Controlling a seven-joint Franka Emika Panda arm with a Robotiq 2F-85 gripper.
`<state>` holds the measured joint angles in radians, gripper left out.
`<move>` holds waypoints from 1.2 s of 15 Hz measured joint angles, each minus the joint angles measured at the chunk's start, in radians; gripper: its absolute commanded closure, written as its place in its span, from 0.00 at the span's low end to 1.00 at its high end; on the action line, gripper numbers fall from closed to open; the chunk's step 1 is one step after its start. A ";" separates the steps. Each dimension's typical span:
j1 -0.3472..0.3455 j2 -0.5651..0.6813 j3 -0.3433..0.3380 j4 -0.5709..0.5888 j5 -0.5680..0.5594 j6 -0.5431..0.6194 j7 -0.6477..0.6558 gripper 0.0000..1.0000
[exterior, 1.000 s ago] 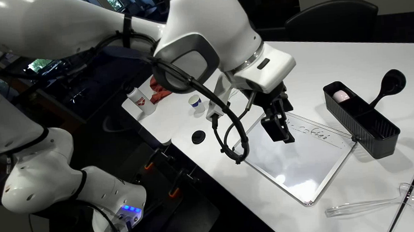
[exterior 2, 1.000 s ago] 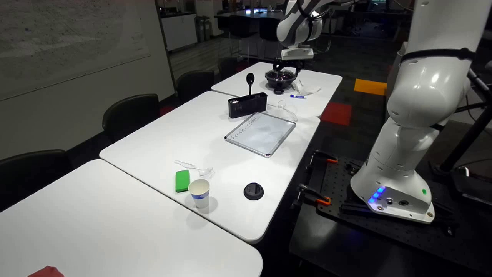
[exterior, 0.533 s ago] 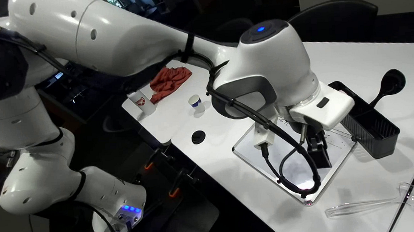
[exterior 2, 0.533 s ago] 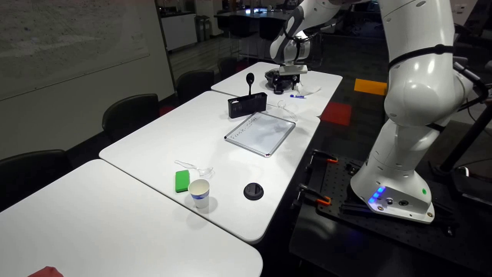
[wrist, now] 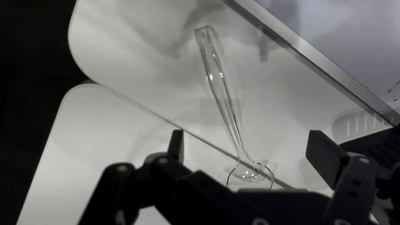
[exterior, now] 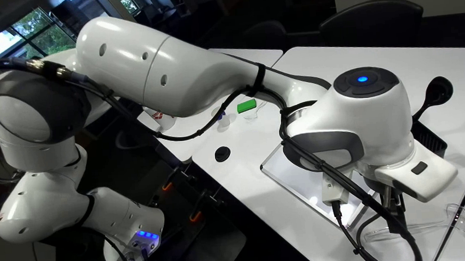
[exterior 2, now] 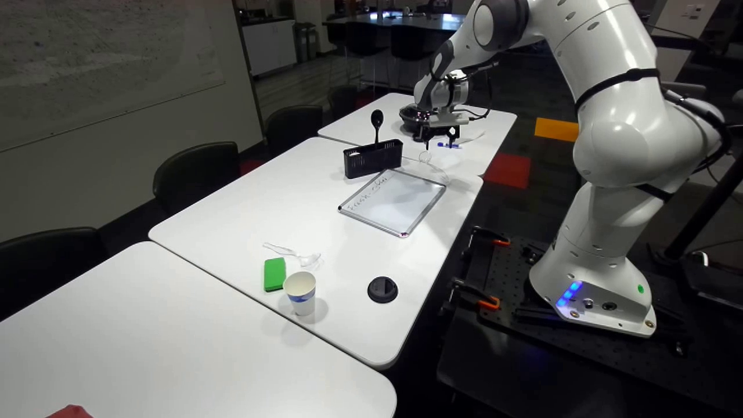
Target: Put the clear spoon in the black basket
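The clear spoon [exterior: 423, 227] lies flat on the white table, its bowl across the gap between two tables; it also shows in an exterior view [exterior 2: 435, 168]. In the wrist view the spoon [wrist: 221, 90] has its handle pointing up the picture and its bowl partly hidden by the gripper body. My gripper [wrist: 250, 148] is open and empty, above the spoon, with its fingers apart on either side of the neck and bowl. It also shows in an exterior view [exterior 2: 439, 142]. The black basket [exterior 2: 373, 161] stands upright nearby, partly hidden by the arm in an exterior view [exterior: 430, 140].
A black ladle [exterior 2: 377, 120] stands in the basket. A whiteboard [exterior 2: 395, 201] lies beside the spoon and basket. A black pot [exterior 2: 411, 116] and blue marker [exterior 2: 448, 146] lie beyond. Another clear spoon [exterior 2: 293, 253], green block [exterior 2: 274, 274], paper cup [exterior 2: 301, 295] and black lid [exterior 2: 382, 289] are farther off.
My gripper has moved from above the whiteboard, across and down, to over the clear spoon. The spoon and basket have not moved.
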<state>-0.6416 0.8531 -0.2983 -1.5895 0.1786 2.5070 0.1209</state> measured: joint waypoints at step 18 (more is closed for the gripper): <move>-0.023 0.258 0.018 0.270 0.002 -0.008 0.060 0.00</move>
<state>-0.6646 1.1109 -0.2807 -1.3192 0.1802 2.4993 0.1809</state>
